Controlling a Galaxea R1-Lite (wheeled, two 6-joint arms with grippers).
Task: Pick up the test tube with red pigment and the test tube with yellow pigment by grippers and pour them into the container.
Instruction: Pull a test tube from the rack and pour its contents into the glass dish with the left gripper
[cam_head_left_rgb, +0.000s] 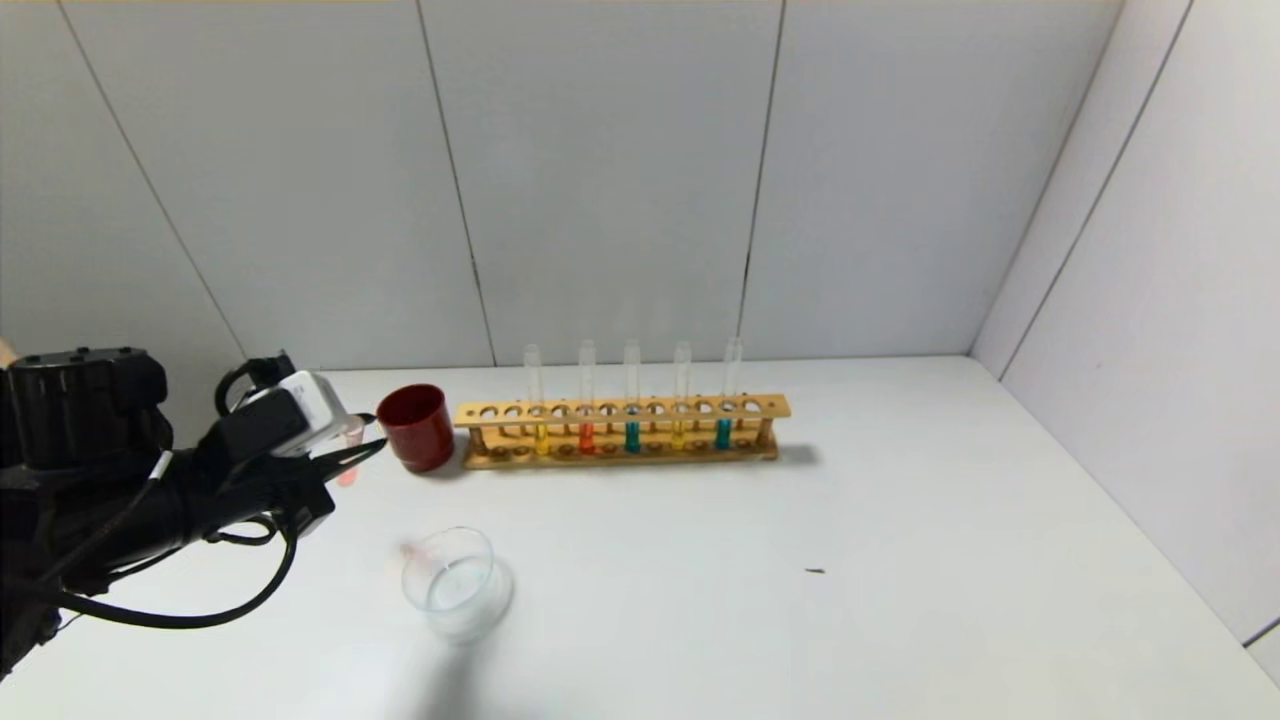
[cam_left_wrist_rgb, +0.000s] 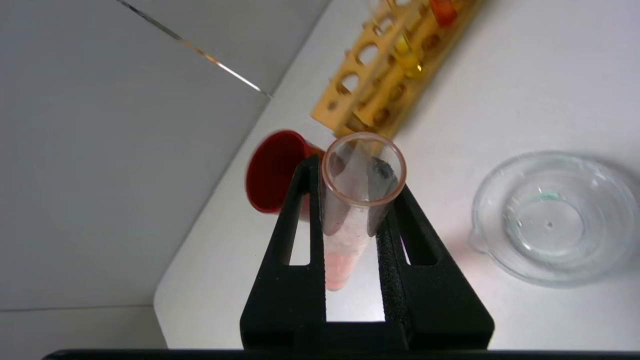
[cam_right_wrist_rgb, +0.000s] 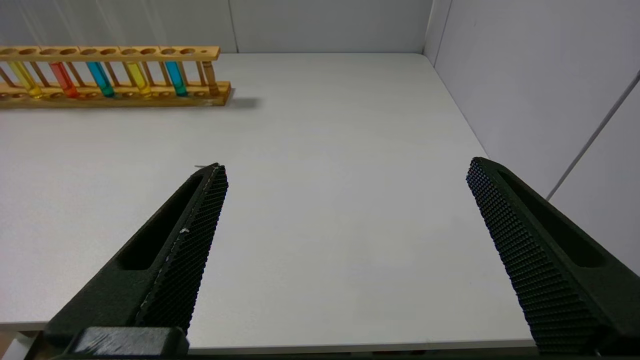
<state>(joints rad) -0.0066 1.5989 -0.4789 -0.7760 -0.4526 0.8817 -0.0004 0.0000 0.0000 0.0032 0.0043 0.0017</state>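
My left gripper clamped a test tube with red pigment just beside the dark red cup, up and left of the container. My right gripper gaped empty, far right of the cup.

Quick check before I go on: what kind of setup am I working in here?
Likely a mock chemistry bench in a plain white-panelled test cell: a wooden test tube rack with coloured liquids, a clear glass dish, a dark red cup, all on a white table.

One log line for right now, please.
left gripper: shut on red tube, beside red cup | right gripper: open, idle | dish: clear
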